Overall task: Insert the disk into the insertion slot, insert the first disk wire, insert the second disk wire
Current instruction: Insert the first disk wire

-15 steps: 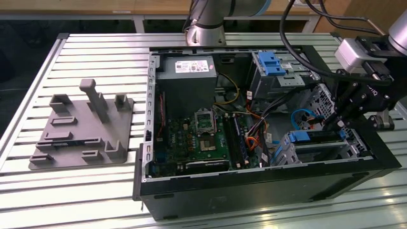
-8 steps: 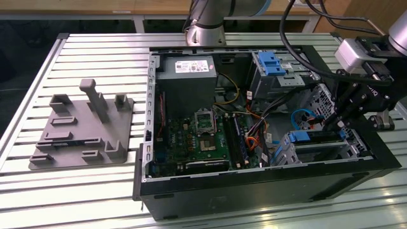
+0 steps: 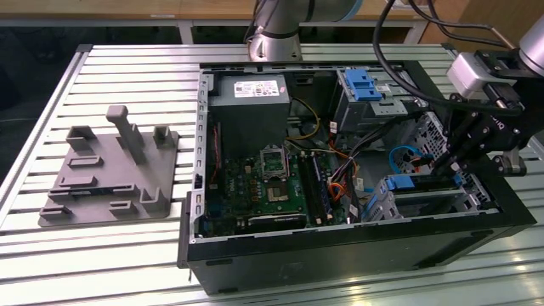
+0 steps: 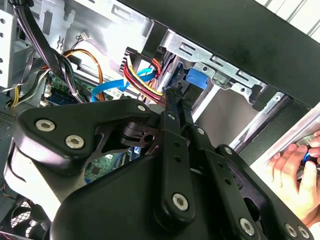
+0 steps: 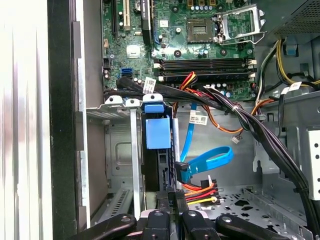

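Second wrist view has the fingers (image 4: pixel 169 127) drawn narrow, nearly touching, and they seem to pinch the small black plug (image 4: pixel 173 92) ending the red-and-yellow wires (image 4: pixel 145 82). I'd judge that plug light and stiff, and easily damaged if pushed in crooked. The springy wires will tug sideways, so hold the plug body, not the leads. Just beyond, in the first wrist view, the disk (image 5: pixel 158 134) stands on edge, already seated in the slot (image 5: pixel 120 150). A blue cable (image 5: pixel 207 161) loops beside the gripper (image 3: pixel 444 169), and a black bundle (image 5: pixel 235 117) crosses between slot and motherboard (image 5: pixel 190 30). Someone's hand (image 4: pixel 292 175) rests outside the case (image 4: pixel 240 30).
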Available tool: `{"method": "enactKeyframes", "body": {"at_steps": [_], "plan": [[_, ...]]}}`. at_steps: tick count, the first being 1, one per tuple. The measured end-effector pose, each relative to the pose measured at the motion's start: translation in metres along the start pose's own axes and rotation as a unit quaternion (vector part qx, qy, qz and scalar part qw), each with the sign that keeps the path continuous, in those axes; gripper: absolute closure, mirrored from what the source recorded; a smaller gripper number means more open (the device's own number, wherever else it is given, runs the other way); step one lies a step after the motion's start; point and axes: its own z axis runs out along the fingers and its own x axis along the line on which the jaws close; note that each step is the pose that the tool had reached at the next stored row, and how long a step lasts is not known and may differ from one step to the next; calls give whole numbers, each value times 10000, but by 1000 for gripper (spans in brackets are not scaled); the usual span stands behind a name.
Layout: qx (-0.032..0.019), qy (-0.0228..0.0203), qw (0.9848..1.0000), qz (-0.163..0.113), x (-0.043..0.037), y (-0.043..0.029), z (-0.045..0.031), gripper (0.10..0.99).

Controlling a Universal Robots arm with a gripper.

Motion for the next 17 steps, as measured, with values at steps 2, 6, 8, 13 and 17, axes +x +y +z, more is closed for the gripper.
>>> {"method": "enactKeyframes", "body": {"at_steps": [2,6,8,13,17], "plan": [[-7,1,10000,-3,1,-2,12,925],[-13,1,10000,-7,1,-7,18,925],[-17,2,10000,-9,1,-9,20,925],[-29,3,10000,-18,1,-13,31,925],[-34,4,10000,-24,1,-17,37,925]]}}
